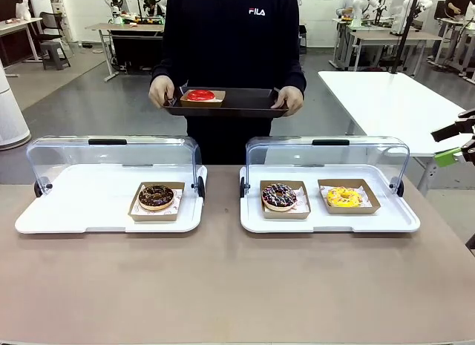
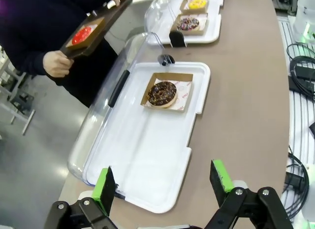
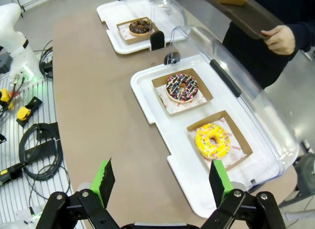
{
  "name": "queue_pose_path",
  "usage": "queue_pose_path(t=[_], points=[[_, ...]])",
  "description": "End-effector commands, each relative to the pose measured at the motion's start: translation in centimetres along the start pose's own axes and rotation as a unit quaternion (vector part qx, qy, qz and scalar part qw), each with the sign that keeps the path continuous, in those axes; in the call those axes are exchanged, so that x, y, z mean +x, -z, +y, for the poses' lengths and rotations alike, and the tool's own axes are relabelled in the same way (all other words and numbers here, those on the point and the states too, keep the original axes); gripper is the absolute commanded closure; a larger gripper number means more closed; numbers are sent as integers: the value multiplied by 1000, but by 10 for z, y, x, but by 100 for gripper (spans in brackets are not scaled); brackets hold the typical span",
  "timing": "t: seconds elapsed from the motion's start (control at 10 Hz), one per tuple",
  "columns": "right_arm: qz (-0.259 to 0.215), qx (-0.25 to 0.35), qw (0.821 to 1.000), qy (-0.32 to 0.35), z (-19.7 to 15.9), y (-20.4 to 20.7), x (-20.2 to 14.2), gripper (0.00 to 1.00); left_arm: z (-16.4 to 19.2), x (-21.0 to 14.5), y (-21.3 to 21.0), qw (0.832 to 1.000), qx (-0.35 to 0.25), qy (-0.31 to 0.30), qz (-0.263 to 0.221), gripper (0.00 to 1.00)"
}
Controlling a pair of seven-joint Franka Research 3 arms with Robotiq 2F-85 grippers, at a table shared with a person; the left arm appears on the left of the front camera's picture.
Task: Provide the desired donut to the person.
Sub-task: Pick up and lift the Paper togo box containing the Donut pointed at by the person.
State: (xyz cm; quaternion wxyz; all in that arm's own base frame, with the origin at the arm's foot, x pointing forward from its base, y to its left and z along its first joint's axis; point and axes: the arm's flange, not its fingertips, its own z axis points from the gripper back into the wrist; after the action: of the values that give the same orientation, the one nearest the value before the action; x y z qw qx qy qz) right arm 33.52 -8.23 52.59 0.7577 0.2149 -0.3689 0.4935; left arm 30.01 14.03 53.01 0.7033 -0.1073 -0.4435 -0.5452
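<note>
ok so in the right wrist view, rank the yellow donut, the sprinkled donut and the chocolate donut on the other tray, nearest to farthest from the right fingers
From the right fingers:
1. yellow donut, nearest box on the closer tray.
2. sprinkled donut, same tray, next box along.
3. chocolate donut, alone on the far tray.

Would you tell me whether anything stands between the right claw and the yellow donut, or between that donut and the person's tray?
Nothing visible lies between the open right claw and the yellow donut. The raised clear lid stands between that donut and the dark tray the person holds.
</note>
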Motion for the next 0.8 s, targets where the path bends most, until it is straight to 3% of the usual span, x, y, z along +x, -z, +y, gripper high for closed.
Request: queue_pose_path(t=[0.0,0.7], points=[[-14,2,1000,-6,-2,1,0,0,-13,-16,19,999,13,3,-38,0],[-14,2,1000,-6,-2,1,0,0,-15,-18,21,998,24,10,-61,0]])
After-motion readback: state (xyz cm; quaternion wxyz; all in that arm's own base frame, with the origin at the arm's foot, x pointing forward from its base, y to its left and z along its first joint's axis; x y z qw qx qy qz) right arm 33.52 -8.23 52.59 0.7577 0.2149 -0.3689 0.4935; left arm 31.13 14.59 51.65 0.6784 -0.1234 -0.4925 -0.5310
